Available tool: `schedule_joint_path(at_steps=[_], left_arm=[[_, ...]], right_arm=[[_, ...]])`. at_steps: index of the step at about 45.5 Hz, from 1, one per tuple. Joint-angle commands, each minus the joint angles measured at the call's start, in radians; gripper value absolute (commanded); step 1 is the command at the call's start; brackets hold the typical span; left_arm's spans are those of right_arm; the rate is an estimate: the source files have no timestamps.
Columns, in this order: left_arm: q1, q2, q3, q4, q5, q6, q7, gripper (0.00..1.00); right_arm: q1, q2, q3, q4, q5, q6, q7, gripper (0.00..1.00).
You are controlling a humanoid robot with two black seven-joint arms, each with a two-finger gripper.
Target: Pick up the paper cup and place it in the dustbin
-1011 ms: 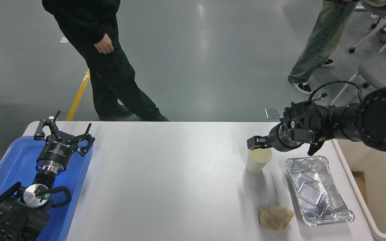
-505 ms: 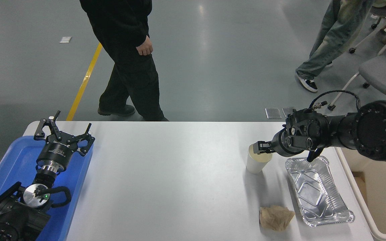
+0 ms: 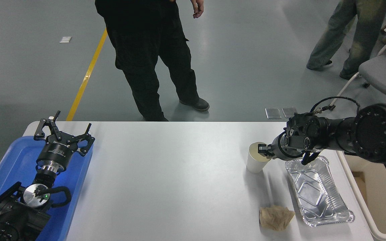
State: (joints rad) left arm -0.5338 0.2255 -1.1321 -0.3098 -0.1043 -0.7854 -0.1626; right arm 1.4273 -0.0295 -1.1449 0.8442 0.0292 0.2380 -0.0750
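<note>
White and uncluttered, the surface (image 3: 179,180) carries a paper cup (image 3: 256,159) standing upright toward its right side, mouth facing up, its long axis vertical and its cream interior showing. At the cup's right rim sits the right hand (image 3: 264,150), reaching in level from the right edge on its black arm; one fingertip (image 3: 262,148) hangs over the open mouth, at or just inside the rim, as the hand closes. Whether the fingertip touches the cup cannot be told. Just right of the cup lies the rectangular foil tray (image 3: 318,190), with a crumpled brown paper wad (image 3: 275,217) near its lower left corner. Past the surface's right edge stands the beige dustbin (image 3: 377,201), only partly in view. Parked at lower left over a blue tray (image 3: 15,160), the left hand (image 3: 64,134) has its fingers splayed. Beyond the far edge, one person (image 3: 152,50) in black stands on the grey floor and another (image 3: 343,36) in jeans is at upper right.
</note>
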Motion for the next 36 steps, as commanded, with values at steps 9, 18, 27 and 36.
schedule_joint_path(at_steps=[9, 18, 27, 36], left_arm=[[0.0, 0.0, 0.0, 0.0, 0.0, 0.0, 0.0, 0.99], [0.0, -0.002, 0.0, 0.0, 0.001, 0.0, 0.0, 0.99], [0.0, 0.0, 0.0, 0.0, 0.0, 0.0, 0.0, 0.99], [0.0, 0.0, 0.0, 0.0, 0.0, 0.0, 0.0, 0.99]], right_arm=[[0.021, -0.015, 0.013, 0.009, 0.097, -0.002, -0.005, 0.0], [0.194, -0.124, 0.013, 0.191, 0.097, 0.053, 0.004, 0.0], [0.432, -0.202, -0.004, 0.355, 0.094, 0.237, 0.004, 0.0], [0.617, -0.23, -0.007, 0.43, 0.08, 0.466, 0.004, 0.0]])
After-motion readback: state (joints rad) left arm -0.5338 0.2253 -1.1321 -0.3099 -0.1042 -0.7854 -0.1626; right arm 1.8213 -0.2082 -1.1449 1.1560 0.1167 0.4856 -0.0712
